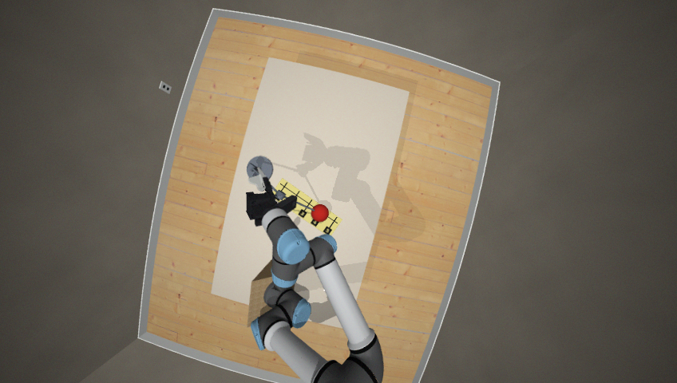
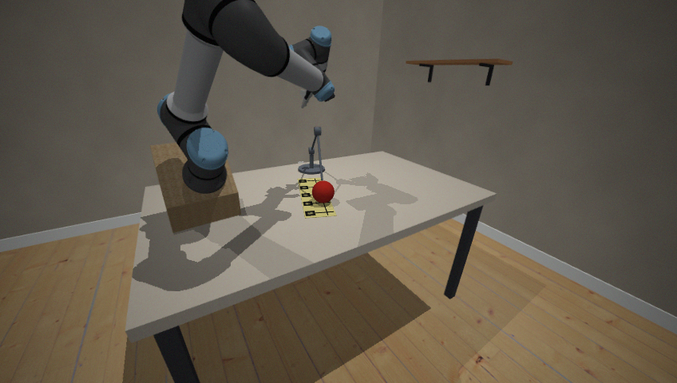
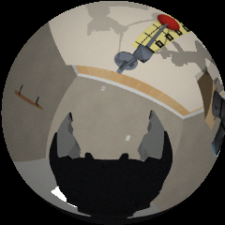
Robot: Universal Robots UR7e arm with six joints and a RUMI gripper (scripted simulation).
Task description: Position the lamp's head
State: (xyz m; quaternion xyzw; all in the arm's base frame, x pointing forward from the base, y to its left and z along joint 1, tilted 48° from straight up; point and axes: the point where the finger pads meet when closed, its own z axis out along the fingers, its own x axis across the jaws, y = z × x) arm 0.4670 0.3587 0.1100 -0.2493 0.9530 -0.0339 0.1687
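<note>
The lamp's round grey base stands on the bench. Its arm rises to an elbow joint, then slopes down to the red ball head. The head hangs low over the yellow numbered strip, around the second mark from the far end. It hides part of the long line; the numbers are too small to read surely. My gripper is open and empty, high above the lamp and apart from it.
The arm's wooden pedestal stands at one end of the bench. My forearm and wrist pass above the bench beside the strip. A wall shelf is beyond the bench.
</note>
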